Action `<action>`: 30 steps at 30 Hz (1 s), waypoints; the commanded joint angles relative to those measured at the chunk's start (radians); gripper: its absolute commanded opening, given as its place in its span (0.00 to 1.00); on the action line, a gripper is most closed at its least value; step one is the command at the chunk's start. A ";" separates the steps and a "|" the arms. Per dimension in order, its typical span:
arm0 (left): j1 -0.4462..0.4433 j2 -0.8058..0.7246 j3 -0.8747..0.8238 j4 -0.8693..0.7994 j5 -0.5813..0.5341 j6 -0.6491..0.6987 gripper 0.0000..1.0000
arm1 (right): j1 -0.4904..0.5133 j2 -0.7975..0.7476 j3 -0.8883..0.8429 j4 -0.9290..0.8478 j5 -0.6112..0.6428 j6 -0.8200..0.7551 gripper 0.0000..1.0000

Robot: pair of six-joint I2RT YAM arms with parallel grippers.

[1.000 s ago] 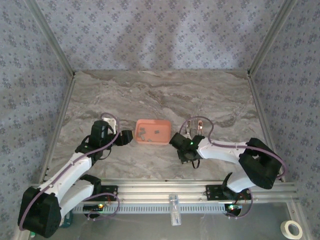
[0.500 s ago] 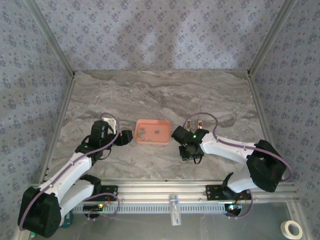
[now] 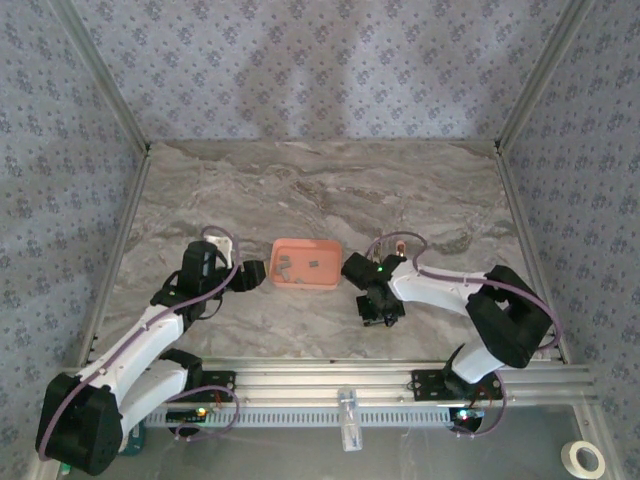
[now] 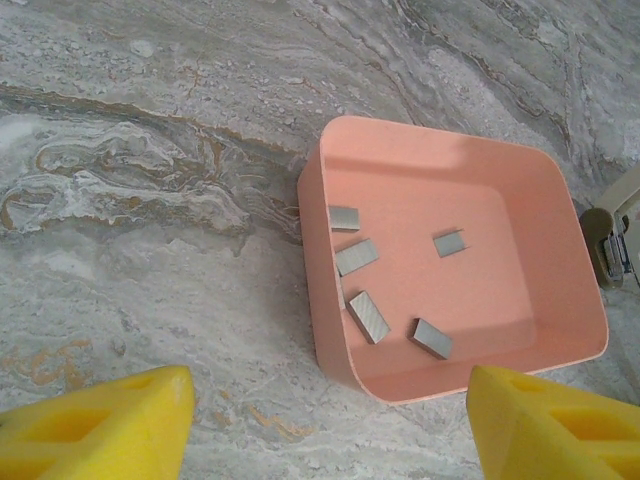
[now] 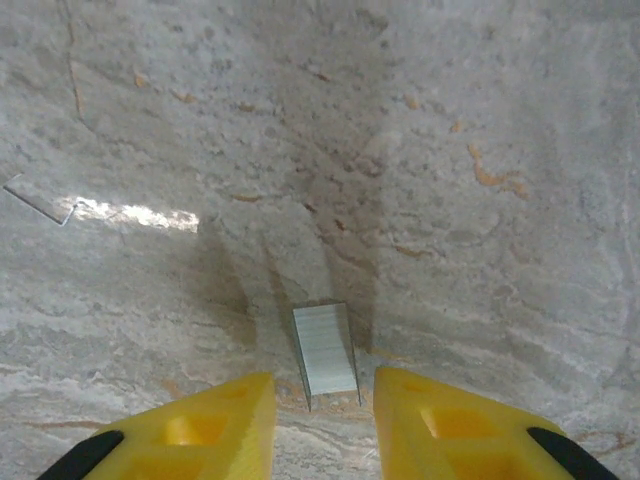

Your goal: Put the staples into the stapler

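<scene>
Left gripper (image 4: 330,388): fingers spread wide, empty, low in the frame near the tray (image 4: 330,330).
Right gripper (image 5: 325,385): slightly parted, straddling a staple strip (image 5: 325,350) on the table (image 5: 450,150), lower centre.
Staples (image 4: 368,316): several, in the tray.
Stapler (image 4: 612,240): right edge, beside the tray.

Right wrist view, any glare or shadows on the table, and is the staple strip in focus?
Right wrist view: a bright glare patch on the table left of centre, soft shadow just beyond the staple strip, which is sharp. Left wrist view: tray crisp.
</scene>
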 commanded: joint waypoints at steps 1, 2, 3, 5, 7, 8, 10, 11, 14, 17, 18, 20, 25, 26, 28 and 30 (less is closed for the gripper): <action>-0.006 0.007 -0.008 0.033 -0.007 0.018 0.72 | -0.008 0.021 0.016 0.002 0.000 -0.015 0.32; -0.006 0.007 -0.008 0.033 -0.007 0.018 0.72 | -0.009 0.024 0.016 0.008 -0.001 -0.020 0.31; -0.006 0.007 -0.008 0.033 -0.008 0.018 0.72 | -0.012 0.028 0.013 0.013 0.002 -0.025 0.31; -0.006 0.006 -0.007 0.032 -0.007 0.018 0.72 | -0.017 0.034 0.014 0.021 0.003 -0.029 0.31; -0.006 0.006 -0.006 0.031 -0.007 0.018 0.72 | -0.020 0.040 0.014 0.029 0.007 -0.029 0.30; -0.006 0.008 -0.005 0.033 -0.008 0.019 0.72 | -0.023 0.041 0.010 0.036 0.010 -0.030 0.28; -0.006 0.009 -0.009 0.039 -0.006 0.023 0.72 | -0.026 0.041 0.006 0.050 0.010 -0.061 0.27; -0.006 0.011 -0.011 0.048 0.004 0.032 0.71 | -0.027 0.036 0.004 0.054 0.010 -0.072 0.26; -0.017 -0.006 -0.022 0.092 0.026 0.066 0.69 | -0.031 -0.009 -0.002 0.075 0.007 -0.116 0.24; -0.058 -0.034 -0.033 0.157 0.037 0.142 0.68 | -0.050 -0.091 -0.023 0.140 -0.048 -0.183 0.22; -0.081 -0.040 -0.035 0.179 0.047 0.186 0.67 | -0.057 -0.121 -0.033 0.174 -0.087 -0.214 0.22; -0.137 -0.041 -0.032 0.211 0.053 0.278 0.67 | -0.071 -0.177 -0.050 0.235 -0.174 -0.274 0.21; -0.259 -0.022 -0.029 0.333 0.038 0.438 0.68 | -0.112 -0.305 -0.071 0.301 -0.370 -0.417 0.19; -0.282 -0.018 -0.038 0.380 0.041 0.473 0.67 | -0.123 -0.330 -0.074 0.312 -0.416 -0.443 0.19; -0.325 -0.009 -0.046 0.452 0.051 0.552 0.65 | -0.146 -0.368 -0.083 0.338 -0.512 -0.481 0.19; -0.376 0.007 -0.042 0.493 0.052 0.657 0.65 | -0.176 -0.399 -0.090 0.371 -0.610 -0.503 0.19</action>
